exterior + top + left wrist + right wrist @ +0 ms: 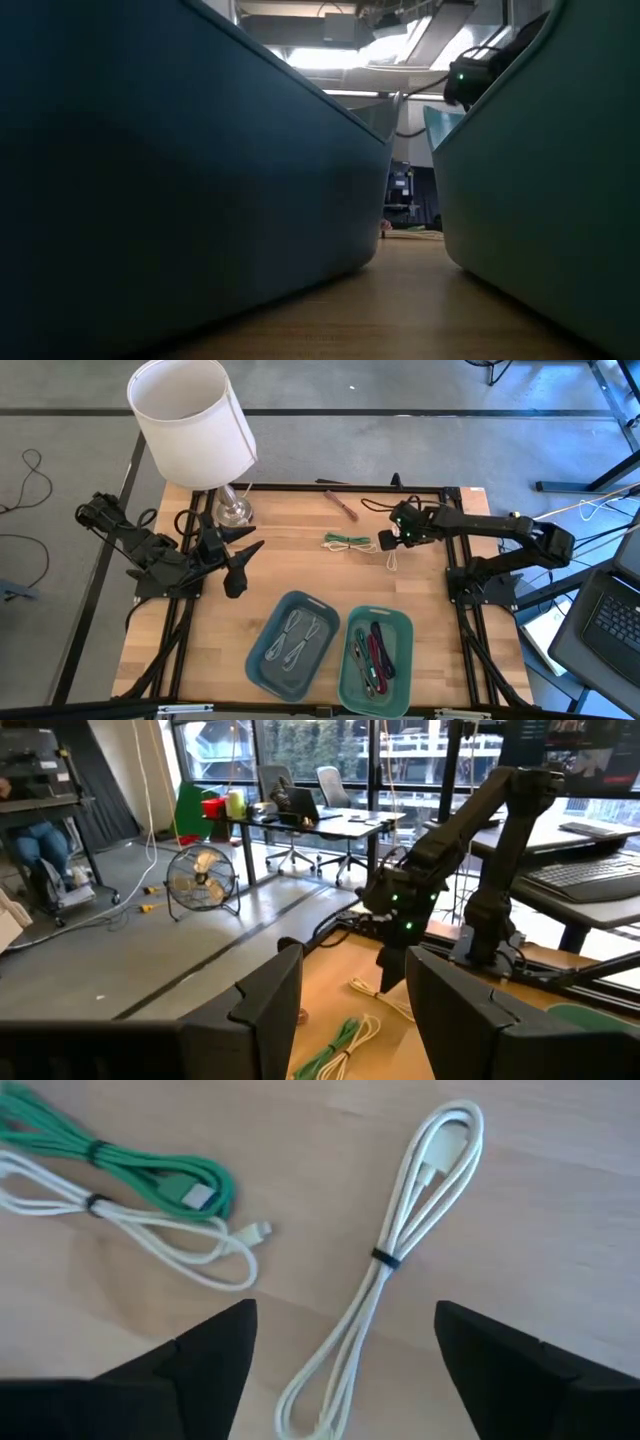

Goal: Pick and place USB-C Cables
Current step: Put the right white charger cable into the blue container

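You have two trays on the table: a blue tray (262, 650) and, just beside it, a green tray (350, 670) holding a few bundled dark and red cables. Beyond the blue tray, four bundled cables lie loose on the wood: one green cable (150, 1170), one white cable (150, 1230) touching it, one beige cable (400, 1250) apart, and one reddish-brown cable farther back. Beside them you see one lamp (195, 420) and two robot arms.
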Robot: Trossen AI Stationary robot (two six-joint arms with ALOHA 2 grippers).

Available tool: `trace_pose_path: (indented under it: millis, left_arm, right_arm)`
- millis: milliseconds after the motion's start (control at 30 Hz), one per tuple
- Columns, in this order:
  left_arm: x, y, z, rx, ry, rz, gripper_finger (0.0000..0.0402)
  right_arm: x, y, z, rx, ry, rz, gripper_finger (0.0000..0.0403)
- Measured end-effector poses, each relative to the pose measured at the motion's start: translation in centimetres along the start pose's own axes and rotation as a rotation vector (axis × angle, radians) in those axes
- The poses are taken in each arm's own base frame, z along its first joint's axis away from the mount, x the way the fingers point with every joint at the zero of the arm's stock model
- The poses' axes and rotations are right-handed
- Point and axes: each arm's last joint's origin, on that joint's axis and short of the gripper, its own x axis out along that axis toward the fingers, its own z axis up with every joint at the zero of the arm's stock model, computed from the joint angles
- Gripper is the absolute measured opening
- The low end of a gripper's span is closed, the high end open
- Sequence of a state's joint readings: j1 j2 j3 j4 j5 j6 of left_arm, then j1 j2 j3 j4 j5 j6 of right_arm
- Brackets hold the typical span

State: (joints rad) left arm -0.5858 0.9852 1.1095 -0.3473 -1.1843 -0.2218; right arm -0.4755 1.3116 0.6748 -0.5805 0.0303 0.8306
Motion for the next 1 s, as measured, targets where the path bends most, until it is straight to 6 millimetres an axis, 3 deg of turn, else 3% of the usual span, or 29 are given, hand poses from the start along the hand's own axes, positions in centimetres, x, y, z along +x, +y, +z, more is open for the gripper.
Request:
trace_pose_path:
  millis: [300, 467, 600, 767, 900, 1000]
  left_arm:
    - [0.0, 0.0, 0.0, 0.000, 0.000, 0.000, 0.0173]
    - [0.0, 0.0, 0.0, 0.000, 0.001, -0.004, 0.0173]
    - [0.0, 0.0, 0.0, -0.001, 0.001, -0.006, 0.0173]
    - [0.0, 0.0, 0.0, -0.003, 0.002, -0.008, 0.0173]
    - [0.0, -0.1, 0.0, -0.003, 0.008, -0.034, 0.0173]
    - [0.0, -0.1, 0.0, -0.010, 0.008, -0.034, 0.0173]
  right_arm:
    - [4.1, -0.2, -0.3, 0.006, 0.011, -0.026, 0.0275]
    - [4.9, -0.3, -0.3, -0.006, -0.003, -0.083, 0.0238]
    - [4.9, -0.4, -0.2, -0.006, -0.028, -0.111, 0.0170]
    - [4.9, -0.7, -0.3, -0.014, -0.036, -0.142, 0.0029]
    - [3.6, -0.7, -0.8, -0.048, -0.038, -0.116, 0.0013]
    - [1.1, 0.0, -1.2, -0.094, -0.087, -0.022, 0.0006]
